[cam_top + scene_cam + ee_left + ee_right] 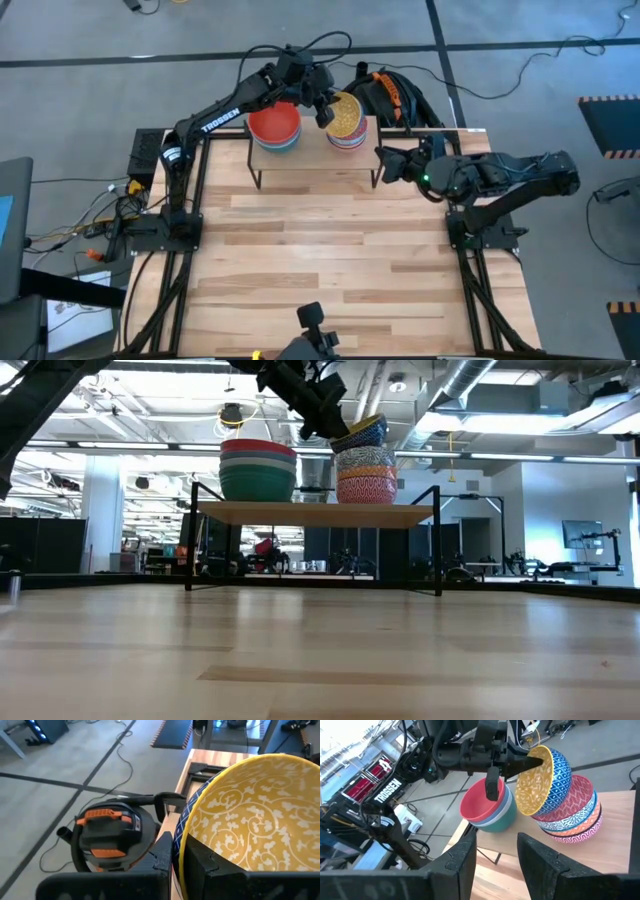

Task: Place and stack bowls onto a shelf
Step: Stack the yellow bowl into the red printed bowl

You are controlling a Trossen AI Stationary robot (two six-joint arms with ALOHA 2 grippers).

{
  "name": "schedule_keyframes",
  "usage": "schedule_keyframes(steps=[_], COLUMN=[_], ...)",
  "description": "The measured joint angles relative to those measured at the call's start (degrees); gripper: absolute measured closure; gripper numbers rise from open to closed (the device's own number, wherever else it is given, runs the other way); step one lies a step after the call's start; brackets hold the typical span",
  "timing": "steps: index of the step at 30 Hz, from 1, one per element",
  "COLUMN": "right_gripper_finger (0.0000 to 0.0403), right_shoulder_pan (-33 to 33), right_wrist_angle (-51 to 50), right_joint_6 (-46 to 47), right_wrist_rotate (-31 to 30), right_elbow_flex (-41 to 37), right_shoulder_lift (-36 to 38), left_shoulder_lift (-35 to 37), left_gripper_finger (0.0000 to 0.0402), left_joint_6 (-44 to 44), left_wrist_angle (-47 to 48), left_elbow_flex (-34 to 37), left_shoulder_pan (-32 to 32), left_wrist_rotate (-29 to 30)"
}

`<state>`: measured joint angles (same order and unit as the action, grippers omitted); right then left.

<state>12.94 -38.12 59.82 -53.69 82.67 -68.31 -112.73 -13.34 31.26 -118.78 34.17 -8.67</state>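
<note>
Shelf, back of table: 2 bowl stacks. L stack: red on top, green at base. R stack: patterned. Yellow bowl tilted on R stack, rim pinched by left gripper, jaws closed on it. Right gripper beside shelf, jaws apart, empty.

high: looked straight down on table | low: table-level, faced shelf | wrists: close, shared shelf

Bright even overhead lighting, ceiling strip-light glare in low view, soft shadows, near fingers blurred
</note>
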Motion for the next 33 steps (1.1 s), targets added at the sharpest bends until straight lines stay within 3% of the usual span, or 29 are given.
schedule_keyframes(steps=[20,24,33], right_gripper_finger=[0.0235,0.0235,0.0235], right_shoulder_pan=[-6.97,-13.08,-29.84], right_wrist_angle=[-1.63,-3.52,1.91], right_joint_6=[0.56,0.01,-17.25], right_wrist_rotate=[3.69,10.45,28.46], right_elbow_flex=[0.0,-0.03,-0.04], right_shoulder_lift=[-0.02,-1.62,-6.23], left_shoulder_lift=[-1.77,-1.65,-0.96], left_gripper_finger=[0.0311,0.031,0.031], left_joint_6=[1.3,2.71,3.32], left_wrist_angle=[0.12,-2.59,-3.66], left_elbow_flex=[-0.04,-0.04,-0.04], left_shoulder_pan=[-0.2,0.08,0.49], left_wrist_rotate=[-2.05,-2.23,-1.92])
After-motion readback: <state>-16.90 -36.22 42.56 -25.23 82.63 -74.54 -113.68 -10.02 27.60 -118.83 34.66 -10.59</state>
